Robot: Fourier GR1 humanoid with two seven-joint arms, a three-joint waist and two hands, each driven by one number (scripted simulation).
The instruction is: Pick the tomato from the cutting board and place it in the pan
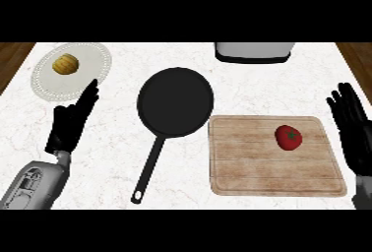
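A red tomato (288, 137) lies on the wooden cutting board (254, 172), toward its upper right part. Left of the board sits a black pan (175, 101) with nothing in it; its long handle (147, 168) runs down toward the counter's front. My right hand (355, 129) stands open just off the board's right edge, fingers straight and pointing up, a short way right of the tomato and apart from it. Over at the left, my left hand (71, 123) rests open, fingers up, left of the pan.
A white plate (91, 54) at the back left carries a yellowish round food item (65, 64). A white-and-dark appliance (254, 51) stands at the back edge. Brown wood shows beyond the marble counter's left and right ends.
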